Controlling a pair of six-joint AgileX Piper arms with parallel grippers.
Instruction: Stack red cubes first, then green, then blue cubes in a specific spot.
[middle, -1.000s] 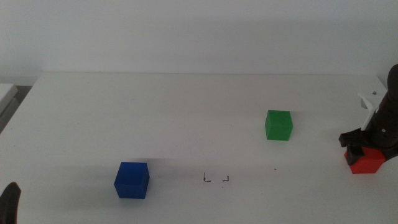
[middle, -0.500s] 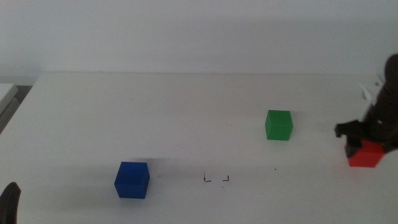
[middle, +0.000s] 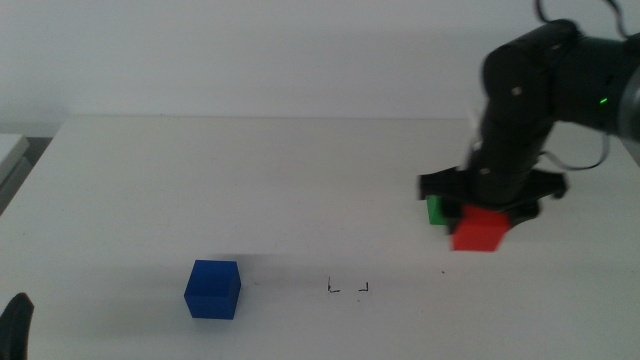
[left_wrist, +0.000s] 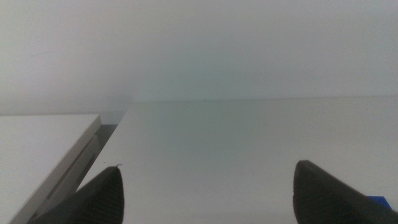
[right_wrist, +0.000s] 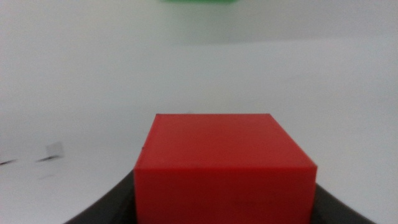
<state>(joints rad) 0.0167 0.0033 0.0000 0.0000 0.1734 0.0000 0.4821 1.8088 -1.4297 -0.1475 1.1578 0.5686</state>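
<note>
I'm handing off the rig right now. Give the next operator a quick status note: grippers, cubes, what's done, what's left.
Right gripper: shut on the red cube, carried above the table in front of the green cube.
Left gripper: open, waiting at the near left table edge.
Blue cube: on the table, left of the marked square.
Done: red picked up.
Left: set red on the square, then stack green, then blue.
</note>
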